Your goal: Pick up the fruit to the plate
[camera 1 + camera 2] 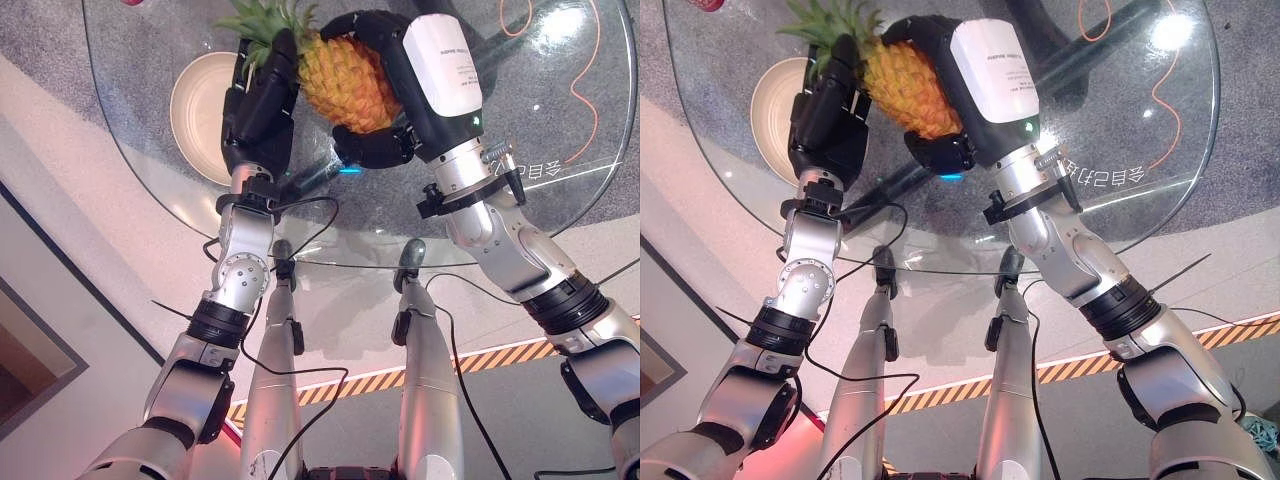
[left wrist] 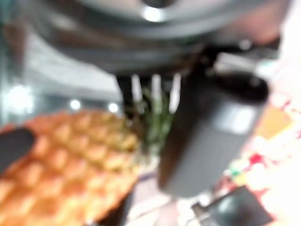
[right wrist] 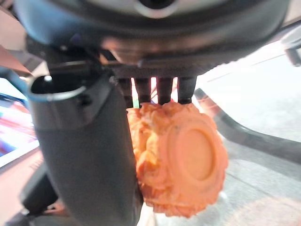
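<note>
The pineapple (image 1: 345, 82) is up off the glass table (image 1: 560, 120), held between the two hands. Its long side lies tilted: the green leaves (image 1: 262, 22) point to about 10 o'clock, and its flat bottom end points to about 4 o'clock.

The right hand (image 1: 385, 90) is clamped on the pineapple. Its fingers curl over the top of the fruit and its thumb hooks under the bottom end. In the right wrist view the round orange bottom of the fruit (image 3: 181, 162) sits tight against that hand's thumb (image 3: 84, 155).

The left hand (image 1: 262, 100) stands at 9 o'clock from the fruit. Its fingers are nearly straight and point up, and they are around the green leaves. They do not curl round the fruit. In the left wrist view the bumpy orange skin (image 2: 70, 160) lies right beside that hand's thumb (image 2: 207, 141).

The plate (image 1: 200, 110) lies on the table at 9 o'clock from the pineapple, partly behind the left hand. It is white and round.
</note>
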Available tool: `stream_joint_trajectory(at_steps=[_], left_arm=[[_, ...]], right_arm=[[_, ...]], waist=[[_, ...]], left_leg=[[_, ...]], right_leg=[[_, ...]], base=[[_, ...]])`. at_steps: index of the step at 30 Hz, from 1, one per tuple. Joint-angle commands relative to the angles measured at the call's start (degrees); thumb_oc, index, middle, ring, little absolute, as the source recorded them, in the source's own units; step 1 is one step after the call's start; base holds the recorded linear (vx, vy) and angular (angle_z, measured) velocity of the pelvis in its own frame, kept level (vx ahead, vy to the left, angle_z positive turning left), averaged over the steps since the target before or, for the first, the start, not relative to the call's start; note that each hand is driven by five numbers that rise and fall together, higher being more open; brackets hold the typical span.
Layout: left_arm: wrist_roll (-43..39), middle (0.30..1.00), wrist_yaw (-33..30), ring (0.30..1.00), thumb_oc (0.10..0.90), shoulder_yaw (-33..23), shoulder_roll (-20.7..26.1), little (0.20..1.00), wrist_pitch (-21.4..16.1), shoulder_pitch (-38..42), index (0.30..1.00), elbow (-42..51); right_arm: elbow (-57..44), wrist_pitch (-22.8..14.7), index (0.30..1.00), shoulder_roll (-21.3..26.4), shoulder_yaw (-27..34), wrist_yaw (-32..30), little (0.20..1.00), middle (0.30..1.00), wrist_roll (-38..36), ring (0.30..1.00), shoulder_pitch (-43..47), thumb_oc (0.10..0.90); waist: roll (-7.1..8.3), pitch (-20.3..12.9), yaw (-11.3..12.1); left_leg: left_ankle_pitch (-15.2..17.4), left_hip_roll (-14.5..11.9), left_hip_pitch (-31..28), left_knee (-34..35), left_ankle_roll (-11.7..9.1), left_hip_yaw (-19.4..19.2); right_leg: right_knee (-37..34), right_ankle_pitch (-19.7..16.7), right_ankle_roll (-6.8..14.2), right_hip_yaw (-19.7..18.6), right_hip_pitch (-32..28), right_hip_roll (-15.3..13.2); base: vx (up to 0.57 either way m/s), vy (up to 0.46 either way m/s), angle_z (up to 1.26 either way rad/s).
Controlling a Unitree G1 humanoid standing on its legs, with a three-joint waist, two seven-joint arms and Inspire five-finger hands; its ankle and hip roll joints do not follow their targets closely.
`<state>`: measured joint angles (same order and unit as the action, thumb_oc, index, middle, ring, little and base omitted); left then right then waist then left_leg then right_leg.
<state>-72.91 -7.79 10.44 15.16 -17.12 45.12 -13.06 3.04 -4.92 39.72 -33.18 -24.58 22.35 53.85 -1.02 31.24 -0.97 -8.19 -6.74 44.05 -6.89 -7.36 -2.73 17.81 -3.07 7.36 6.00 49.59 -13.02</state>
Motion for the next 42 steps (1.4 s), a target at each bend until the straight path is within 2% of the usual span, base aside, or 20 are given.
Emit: stream_joint_trajectory(at_steps=[1, 17, 18, 19, 20, 21, 29, 36, 42], left_arm=[[1.95, 0.300, 7.85, 0.300, 0.100, 4.05, 0.50, 0.200, -2.05, 7.29, 0.300, 7.12], [1.70, 0.300, 9.20, 0.300, 0.100, 3.93, 0.65, 0.200, -4.20, 7.25, 0.300, 7.12], [1.74, 0.300, 9.21, 0.300, 0.100, 3.90, 0.44, 0.200, -4.38, 6.95, 0.300, 7.12], [1.78, 0.300, 9.20, 0.300, 0.100, 3.87, 0.47, 0.200, -4.41, 7.13, 0.300, 7.15], [1.75, 0.300, 9.10, 0.300, 0.100, 3.95, 0.46, 0.200, -4.73, 6.84, 0.300, 7.32], [1.79, 0.300, 9.13, 0.300, 0.100, 3.88, 0.40, 0.200, -4.93, 6.76, 0.300, 7.21], [2.71, 0.300, 7.92, 0.300, 0.100, 3.20, -0.29, 0.200, -6.36, 6.61, 0.300, 7.11], [3.89, 0.300, 5.51, 0.300, 0.100, 1.53, -1.42, 0.200, -10.04, 6.39, 0.300, 6.92], [5.67, 0.300, 2.96, 0.300, 0.100, -0.37, -2.71, 0.200, -12.59, 6.41, 0.300, 7.11]], right_arm=[[-12.70, -10.04, 0.300, -2.70, -2.75, -2.80, 0.200, 0.300, 0.71, 0.300, 10.94, 0.100], [-13.10, -8.43, 0.300, -2.58, -2.79, -3.13, 0.200, 0.300, -0.34, 0.300, 10.64, 0.100], [-13.04, -7.81, 0.378, -2.79, -2.73, -3.50, 0.291, 0.378, -0.34, 0.378, 10.16, 0.191], [-13.03, -7.79, 0.378, -2.76, -2.65, -3.54, 0.291, 0.378, -0.41, 0.378, 10.27, 0.191], [-12.91, -7.31, 0.789, -2.79, -2.58, -3.98, 0.771, 0.789, -0.77, 0.789, 9.80, 0.671], [-12.74, -6.73, 0.900, -2.79, -2.34, -4.74, 0.900, 0.900, -0.87, 0.900, 9.52, 0.800], [-11.13, -2.38, 0.900, -4.09, 0.21, -7.87, 0.900, 0.900, -5.40, 0.900, 7.13, 0.800], [-11.05, -0.70, 0.900, -6.06, 3.54, -10.55, 0.900, 0.900, -3.57, 0.900, 5.19, 0.800], [-10.97, -0.18, 0.900, -7.36, 5.27, -10.33, 0.900, 0.900, -1.99, 0.900, 4.82, 0.800]], waist=[[1.97, -1.44, 0.24], [2.12, -1.44, 0.18], [2.09, -1.44, 0.21], [2.10, -1.44, 0.17], [2.07, -1.44, 0.19], [2.09, -1.44, 0.15], [2.10, -1.44, -0.13], [2.07, -1.44, -0.24], [2.23, -1.44, -0.04]], left_leg=[[2.06, 2.89, 2.26, -3.46, 0.73, 0.28], [2.19, 3.01, 2.31, -3.67, 0.73, 0.51], [2.71, 2.92, 1.69, -3.66, 0.66, 0.45], [2.30, 2.97, 2.14, -3.62, 0.72, 0.45], [2.79, 2.89, 1.81, -3.76, 0.63, 0.45], [2.82, 2.93, 1.83, -3.79, 0.63, 0.48], [2.83, 2.90, 1.83, -3.77, 0.62, 0.41], [2.90, 2.87, 1.89, -3.90, 0.72, 0.37], [2.45, 2.91, 2.17, -3.62, 0.81, 0.44]], right_leg=[[-7.32, -3.35, 1.75, 3.12, -3.89, 1.58], [-7.09, -3.21, 1.69, 2.94, -3.82, 1.71], [-6.98, -2.70, 1.71, 2.91, -4.34, 1.81], [-7.09, -3.09, 1.65, 2.91, -3.94, 1.74], [-6.91, -2.63, 1.73, 2.93, -4.26, 1.74], [-6.89, -2.67, 1.74, 2.87, -4.17, 1.77], [-6.72, -2.58, 1.64, 2.74, -4.04, 1.86], [-6.27, -2.34, 1.48, 2.75, -3.87, 1.91], [-6.40, -2.68, 1.38, 2.87, -3.63, 1.83]], base=[[0.00, 0.000, 0.00], [0.00, 0.000, 0.00], [0.00, 0.000, 0.00], [0.00, 0.000, 0.00], [0.00, 0.000, 0.00], [0.00, 0.000, 0.00], [0.00, 0.000, 0.00], [0.00, 0.000, 0.00], [0.00, 0.000, 0.00]])
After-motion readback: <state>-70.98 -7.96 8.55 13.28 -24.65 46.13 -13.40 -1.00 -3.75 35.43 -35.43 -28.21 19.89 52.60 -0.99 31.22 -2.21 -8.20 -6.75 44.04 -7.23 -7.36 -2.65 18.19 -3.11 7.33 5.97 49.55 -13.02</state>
